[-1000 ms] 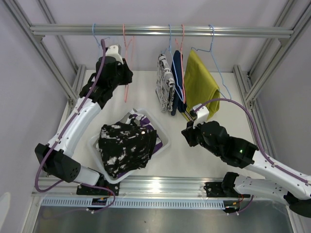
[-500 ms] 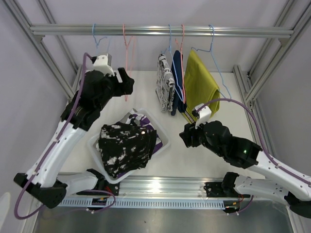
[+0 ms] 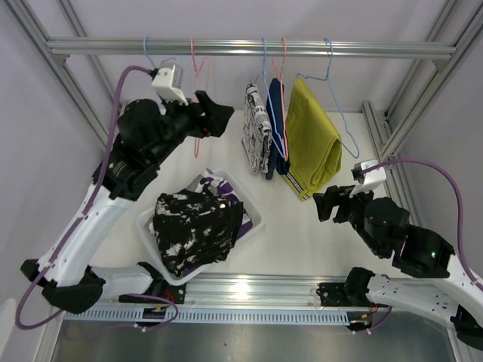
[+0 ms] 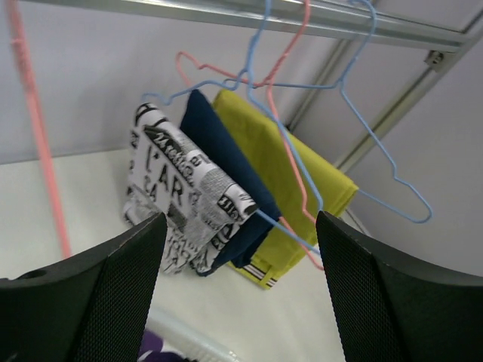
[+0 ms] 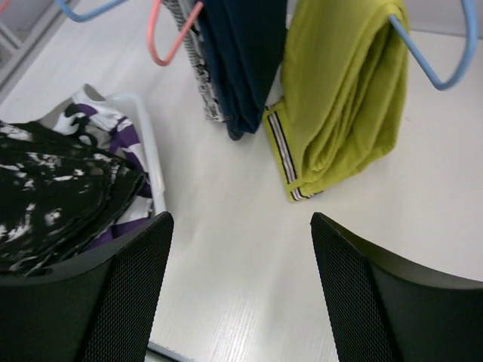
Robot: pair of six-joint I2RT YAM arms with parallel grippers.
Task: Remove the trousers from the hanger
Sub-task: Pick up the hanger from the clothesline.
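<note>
The left end effector (image 3: 215, 113) hangs high near the rail (image 3: 98, 47), jaws spread wide and holding nothing, beside a bare blue hanger (image 3: 148, 54) and a bare pink hanger (image 3: 197, 90). Below, in the basket (image 3: 253, 219) on the desk (image 3: 302, 234), the black-and-white pair (image 3: 195, 230) lies over the camouflage pair (image 3: 220, 187) (only its purple edges show), so two of five look done. Three are left hanging side by side: the print pair (image 3: 256, 128), navy pair (image 3: 276, 121) and yellow pair (image 3: 311, 139). The right end effector (image 3: 332, 204), low and just right of the yellow pair, is likewise wide open and empty.
</note>
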